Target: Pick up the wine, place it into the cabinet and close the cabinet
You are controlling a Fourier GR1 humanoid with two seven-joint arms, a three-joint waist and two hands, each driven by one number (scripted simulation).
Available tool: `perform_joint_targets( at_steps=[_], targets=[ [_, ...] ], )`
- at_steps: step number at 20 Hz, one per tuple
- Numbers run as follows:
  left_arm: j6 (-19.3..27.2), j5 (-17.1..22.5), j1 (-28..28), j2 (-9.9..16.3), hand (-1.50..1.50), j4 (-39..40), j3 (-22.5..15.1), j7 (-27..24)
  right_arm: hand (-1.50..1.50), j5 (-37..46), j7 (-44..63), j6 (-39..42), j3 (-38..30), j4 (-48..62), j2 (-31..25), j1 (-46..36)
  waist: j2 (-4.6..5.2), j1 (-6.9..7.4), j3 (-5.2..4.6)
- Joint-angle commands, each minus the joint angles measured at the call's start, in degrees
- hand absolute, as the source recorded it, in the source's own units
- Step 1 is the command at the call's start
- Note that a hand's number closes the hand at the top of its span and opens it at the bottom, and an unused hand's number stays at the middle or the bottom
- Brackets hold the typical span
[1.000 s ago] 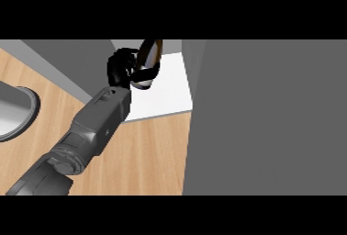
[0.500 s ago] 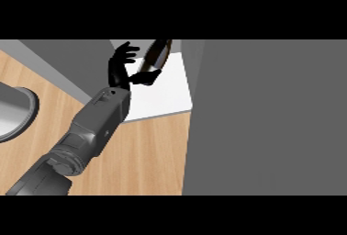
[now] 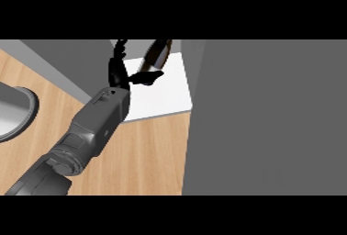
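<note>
Wine, a dark slim bottle, stands tilted at the far edge on the white cabinet shelf, released there. Left robot hand just beside it, fingers straight, thumb out, holding nothing. Grey cabinet door at right stands unclosed.
</note>
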Motion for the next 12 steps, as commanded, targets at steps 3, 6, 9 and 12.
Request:
perform_joint_targets(
  at_steps=[3, 6, 9, 12],
  targets=[
    [-6.25, -2.70, 1.43, 4.34, -1.50, 0.82, -2.47, -2.54, -1.50, -0.57, 0.31, -0.41, -0.48, -0.24, -0.13, -0.50, -0.48, 2.07, 0.06],
    [-11.06, -4.20, -0.22, 2.99, -1.50, -0.07, -3.99, -1.80, -1.50, 0.31, 0.87, -1.80, -0.01, -1.48, 0.59, -1.08, -1.14, 2.23, 0.05],
    [-18.44, -1.52, 0.56, 2.62, -1.50, -4.36, -1.23, -5.91, -1.50, 1.30, 1.09, -2.17, 0.31, -1.24, 0.56, -0.66, -1.64, 3.98, -0.03],
    [-26.66, 0.62, 1.48, 1.97, -1.50, -7.80, 1.06, -9.73, -1.50, 1.18, 0.10, -1.41, -0.73, 1.30, -0.18, -0.29, -1.96, 5.88, 0.04]
  ],
)
